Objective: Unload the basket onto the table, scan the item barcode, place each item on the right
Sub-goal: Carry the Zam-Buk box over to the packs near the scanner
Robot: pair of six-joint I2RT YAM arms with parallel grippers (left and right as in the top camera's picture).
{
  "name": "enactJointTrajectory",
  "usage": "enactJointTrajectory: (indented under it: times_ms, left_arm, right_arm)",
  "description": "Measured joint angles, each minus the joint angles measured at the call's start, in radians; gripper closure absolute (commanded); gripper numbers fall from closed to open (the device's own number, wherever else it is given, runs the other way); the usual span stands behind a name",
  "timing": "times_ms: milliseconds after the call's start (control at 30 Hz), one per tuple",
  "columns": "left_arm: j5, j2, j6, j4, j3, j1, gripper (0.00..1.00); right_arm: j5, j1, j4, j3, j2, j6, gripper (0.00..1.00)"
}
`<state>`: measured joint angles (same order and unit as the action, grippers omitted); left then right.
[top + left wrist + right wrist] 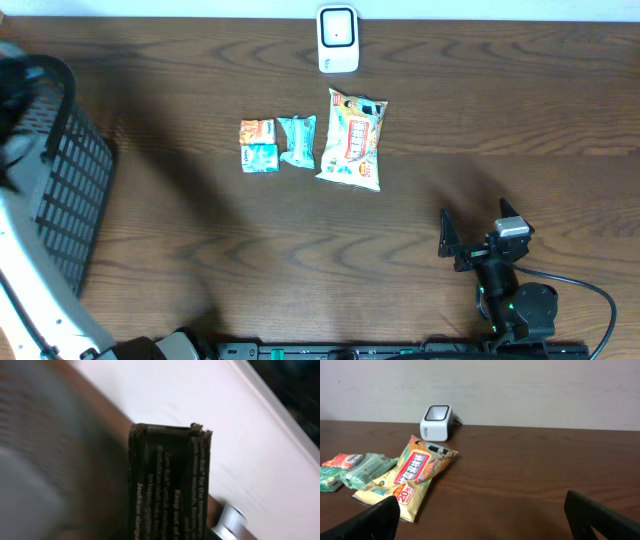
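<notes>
A dark box (170, 470) with yellow print fills the middle of the left wrist view, close to the camera, and my left gripper (170, 532) is shut on its lower end. The fingers themselves are hidden behind it. The white barcode scanner (338, 40) stands at the table's far edge, also seen as the scanner (436, 422) in the right wrist view. My right gripper (478, 228) stands open near the front right, its black fingertips (370, 520) wide apart over bare wood with nothing between them.
A large snack bag (352, 140), a teal packet (297, 140) and small orange and teal packs (258, 145) lie in a row mid-table. A grey plastic basket (60, 190) stands at the left edge, with the left arm's white body (30, 290) beside it.
</notes>
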<state>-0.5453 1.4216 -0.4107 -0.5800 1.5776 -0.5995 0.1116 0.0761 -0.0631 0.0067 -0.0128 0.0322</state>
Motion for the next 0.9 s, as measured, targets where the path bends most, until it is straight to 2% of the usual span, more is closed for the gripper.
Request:
enactJointTrajectory:
  times_ms: [233, 500, 667, 900]
  left_arm:
    - [-0.047, 0.002, -0.024, -0.004, 0.000, 0.322, 0.81]
    - [0.164, 0.042, 0.026, -0.080, 0.000, 0.695, 0.81]
    - [0.280, 0.135, 0.035, -0.092, 0.000, 0.845, 0.81]
    - [0.327, 0.313, 0.043, -0.067, 0.000, 0.954, 0.81]
  right_arm:
    - [0.000, 0.000, 0.000, 0.000, 0.000, 0.000, 0.01]
    - [0.000, 0.000, 0.000, 0.000, 0.000, 0.000, 0.01]
    - [0.000, 0.000, 0.000, 0.000, 0.000, 0.000, 0.01]
    - [0.000, 0.000, 0.000, 0.000, 0.000, 0.000, 0.01]
